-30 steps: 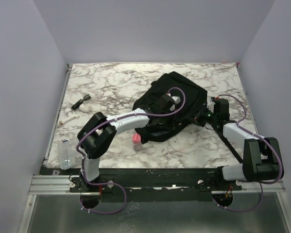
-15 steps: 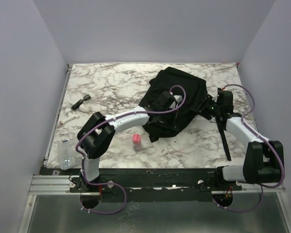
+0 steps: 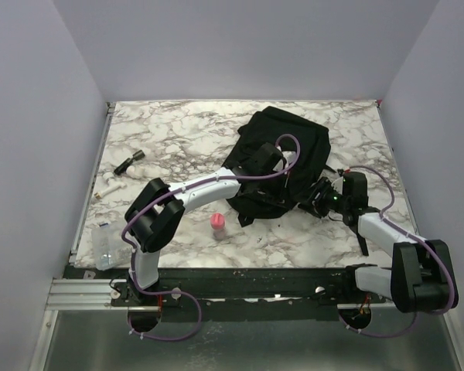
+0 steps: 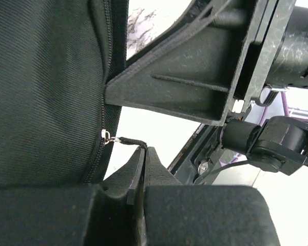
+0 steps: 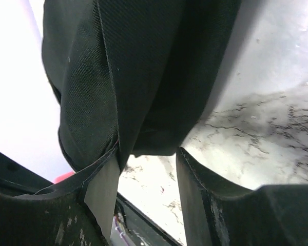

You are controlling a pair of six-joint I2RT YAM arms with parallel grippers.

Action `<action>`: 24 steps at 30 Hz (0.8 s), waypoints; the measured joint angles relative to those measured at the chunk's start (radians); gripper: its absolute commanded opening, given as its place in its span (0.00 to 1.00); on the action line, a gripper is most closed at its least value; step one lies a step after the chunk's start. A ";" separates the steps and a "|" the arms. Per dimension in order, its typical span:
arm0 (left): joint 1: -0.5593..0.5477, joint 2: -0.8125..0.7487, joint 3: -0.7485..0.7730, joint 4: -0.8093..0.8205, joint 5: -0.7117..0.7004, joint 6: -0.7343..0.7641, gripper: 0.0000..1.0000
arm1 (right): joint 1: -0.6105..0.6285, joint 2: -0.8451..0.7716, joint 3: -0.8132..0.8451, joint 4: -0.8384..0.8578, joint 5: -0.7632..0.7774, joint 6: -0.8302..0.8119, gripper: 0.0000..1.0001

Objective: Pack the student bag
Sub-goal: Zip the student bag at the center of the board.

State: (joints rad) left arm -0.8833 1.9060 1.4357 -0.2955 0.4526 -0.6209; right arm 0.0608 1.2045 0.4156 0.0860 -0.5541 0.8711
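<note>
Left pincer pressed together, pinching zip pull of student bag. The bag lies under and around it on marble table. Right pincer spread, bag edge right at its fingertips, nothing gripped. Pink pot near-left of left pincer. Small black item and clear box well left, too small to identify. Bag opening hidden. Long axis diagonal, near-left to far-right.

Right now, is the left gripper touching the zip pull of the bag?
Touching. The left wrist view shows the zip pull, its black tab pinched inside the shut left gripper.
</note>
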 measured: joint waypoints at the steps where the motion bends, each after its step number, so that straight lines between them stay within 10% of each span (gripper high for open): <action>1: -0.004 0.000 -0.002 0.000 0.000 -0.004 0.00 | 0.003 0.013 0.000 0.024 -0.012 0.020 0.50; 19: -0.021 0.000 -0.002 0.000 0.007 -0.011 0.00 | 0.006 -0.051 -0.025 0.114 -0.040 0.117 0.50; 24: -0.021 0.000 -0.002 0.000 0.009 -0.011 0.00 | 0.010 -0.004 -0.034 0.167 -0.041 0.131 0.12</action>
State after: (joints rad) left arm -0.9047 1.9060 1.4338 -0.2955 0.4614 -0.6315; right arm 0.0708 1.2007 0.3820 0.2527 -0.5953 1.0019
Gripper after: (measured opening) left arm 0.005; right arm 0.354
